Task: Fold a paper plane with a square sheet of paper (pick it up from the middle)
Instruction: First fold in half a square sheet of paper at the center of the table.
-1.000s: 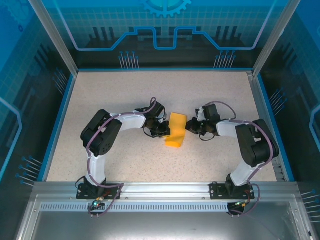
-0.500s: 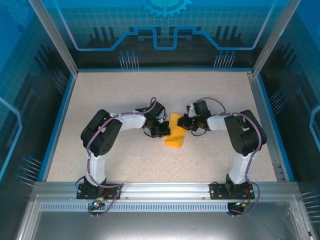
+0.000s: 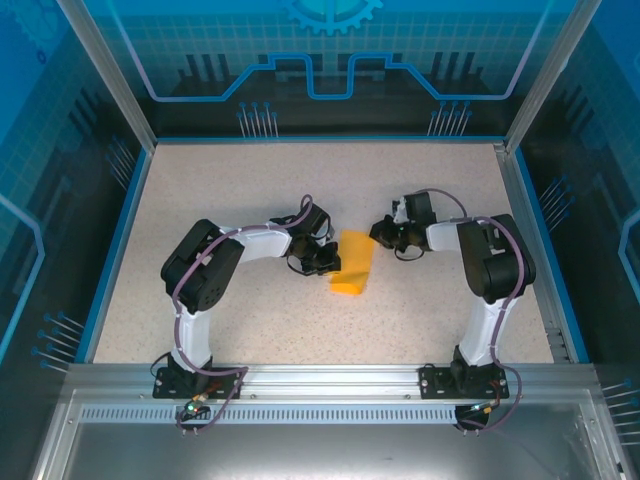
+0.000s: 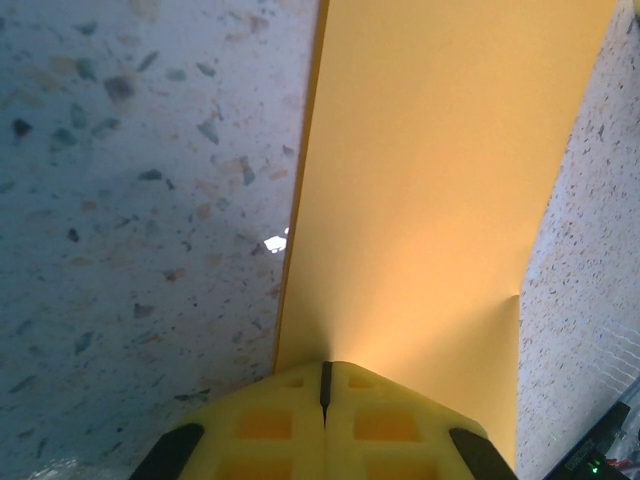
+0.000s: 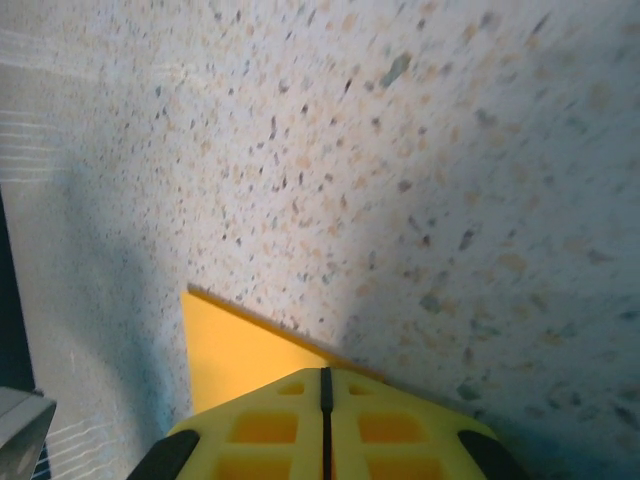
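Just beside left end effector (image 4: pixel 325 372): paper (image 4: pixel 430 190)

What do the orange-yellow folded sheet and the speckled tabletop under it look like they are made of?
Orange-yellow folded sheet: thin matte paper, judging by its crisp straight edges and a small crease seen from the left wrist. Speckled tabletop: hard, smooth, beige with dark and tan flecks, probably terrazzo-look laminate or stone composite; I cannot tell which.

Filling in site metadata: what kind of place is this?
Likely a lab robot workcell: a speckled tabletop boxed in by aluminium frame posts and blue printed panels, with a left arm and right arm bolted to a rail at the near edge.
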Action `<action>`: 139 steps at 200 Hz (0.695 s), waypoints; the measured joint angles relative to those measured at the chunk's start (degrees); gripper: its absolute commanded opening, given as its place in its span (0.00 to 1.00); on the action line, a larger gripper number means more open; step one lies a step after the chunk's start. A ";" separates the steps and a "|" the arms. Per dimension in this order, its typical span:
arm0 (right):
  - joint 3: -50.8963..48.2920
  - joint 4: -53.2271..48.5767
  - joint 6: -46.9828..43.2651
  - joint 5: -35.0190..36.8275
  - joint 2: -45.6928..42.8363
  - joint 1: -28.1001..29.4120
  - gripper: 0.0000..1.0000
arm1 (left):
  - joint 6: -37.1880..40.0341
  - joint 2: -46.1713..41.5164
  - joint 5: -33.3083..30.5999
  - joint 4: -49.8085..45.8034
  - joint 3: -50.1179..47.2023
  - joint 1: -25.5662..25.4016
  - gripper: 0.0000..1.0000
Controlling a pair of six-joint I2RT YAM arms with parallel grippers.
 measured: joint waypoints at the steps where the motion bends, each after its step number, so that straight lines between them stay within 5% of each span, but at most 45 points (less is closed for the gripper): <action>1: 0.04 -0.04 0.00 0.20 -0.02 -0.02 0.08 | -0.02 0.00 0.00 0.00 0.00 0.00 0.00; 60: -0.11 -3.23 -0.98 5.57 -6.93 -1.07 0.08 | -0.02 -0.02 0.00 0.00 0.00 0.00 0.00; 139: -11.56 -6.12 0.17 -0.09 -19.78 7.39 0.08 | -0.02 -0.02 -0.02 0.00 0.02 0.00 0.00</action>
